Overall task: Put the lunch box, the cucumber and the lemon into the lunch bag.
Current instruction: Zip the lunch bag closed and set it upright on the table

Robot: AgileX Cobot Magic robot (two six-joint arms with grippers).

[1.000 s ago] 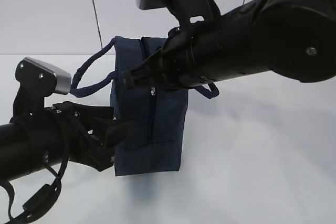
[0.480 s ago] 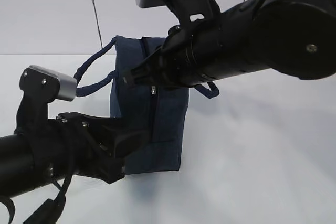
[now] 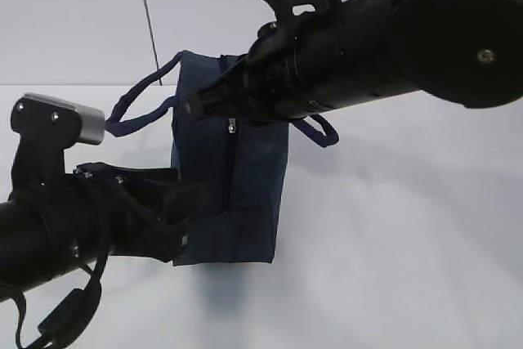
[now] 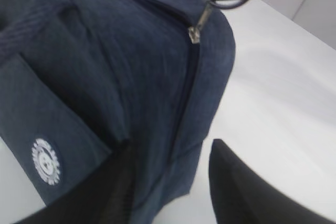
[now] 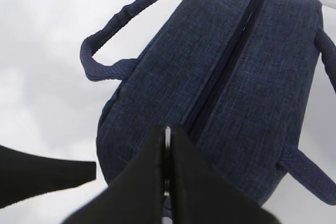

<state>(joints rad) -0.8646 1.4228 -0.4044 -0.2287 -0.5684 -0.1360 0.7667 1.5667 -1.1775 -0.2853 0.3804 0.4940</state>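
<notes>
The dark navy lunch bag [image 3: 245, 177] stands upright on the white table, its zipper closed along the top [image 5: 231, 61] and down the near end [image 4: 184, 93]. My right gripper [image 3: 194, 109] reaches in from above and is shut on the metal ring pull [image 4: 223, 3]; the thin ring shows edge-on between the pads [image 5: 167, 136]. My left gripper [image 3: 186, 220] is at the bag's lower near corner, jaws apart, with the corner fabric [image 4: 173, 145] between them and table showing beside the right finger [image 4: 236, 182]. Lunch box, cucumber and lemon are out of view.
Two padded loop handles hang off the bag's sides, one to the left [image 3: 139, 104] and one to the right [image 3: 320, 131]. The big black right arm [image 3: 425, 46] spans the upper right. White table [image 3: 409, 226] lies around the bag, a white wall behind.
The right gripper has lifted a little with the ring pull, and the zipper slider sits higher. The bag has shifted slightly left. The left arm stayed at the bag's lower corner.
</notes>
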